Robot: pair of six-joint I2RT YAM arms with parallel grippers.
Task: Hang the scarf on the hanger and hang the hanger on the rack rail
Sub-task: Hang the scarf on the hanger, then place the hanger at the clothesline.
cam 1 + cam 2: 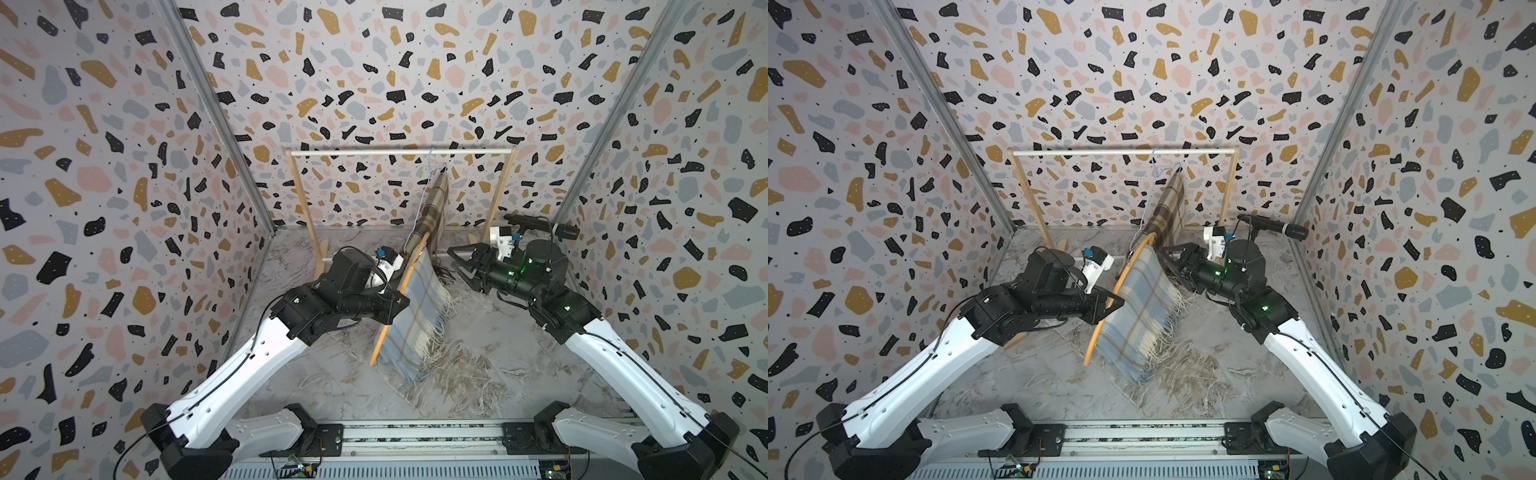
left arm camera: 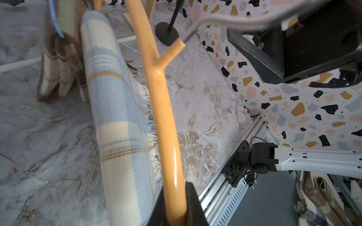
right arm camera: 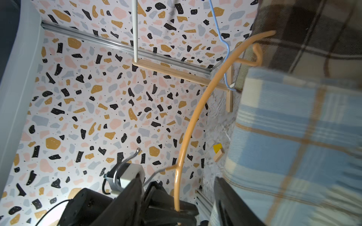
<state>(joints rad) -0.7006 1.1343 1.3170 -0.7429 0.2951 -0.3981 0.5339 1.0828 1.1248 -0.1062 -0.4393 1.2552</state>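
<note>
Scarf (image 1: 415, 307) draped over lower bar of hanger (image 1: 380, 345), held tilted above table (image 1: 498, 353); left gripper (image 1: 394, 304) pinched shut on hanger's orange arc, right gripper (image 1: 460, 266) spread wide, empty, just beside scarf. Probably best: draw right gripper clear of fringe (image 1: 436, 328), keep hanger steady, then raise hook (image 2: 215, 20) toward rail (image 1: 399, 152)

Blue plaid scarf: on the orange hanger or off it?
On. The blue plaid fringed scarf is draped over the glossy orange hanger, fringe hanging. The left gripper is shut on the hanger; the right gripper is open.
</note>
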